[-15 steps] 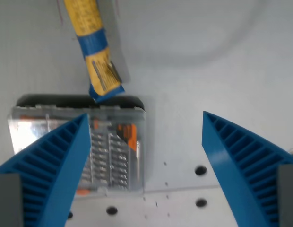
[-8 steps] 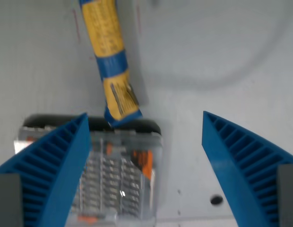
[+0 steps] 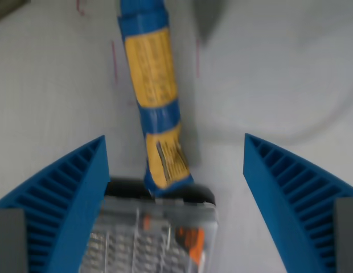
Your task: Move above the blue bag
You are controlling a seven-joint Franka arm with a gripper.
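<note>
Wrist view, one item of interest: the blue bag, a long, narrow packet with yellow printed panels and blue bands, lay lengthwise down the middle of the picture, its near end touching or overlapping the far edge of a clear plastic case.

Tool: the gripper was spread wide with nothing between its ribbed blue fingers; the bag's lower end sat in the gap between them.

Risks for you to weigh: you may have stopped over the case rather than the bag, since the two meet at that end. Coming down here could also knock the case or crease the packet.

Materials: the bag looked soft, glossy and creased, likely to slide. The case was rigid and see-through, with rows of small metal pieces and orange parts inside. The table was pale, smooth and matt. The picture was blurred, so the print could not be read.
</note>
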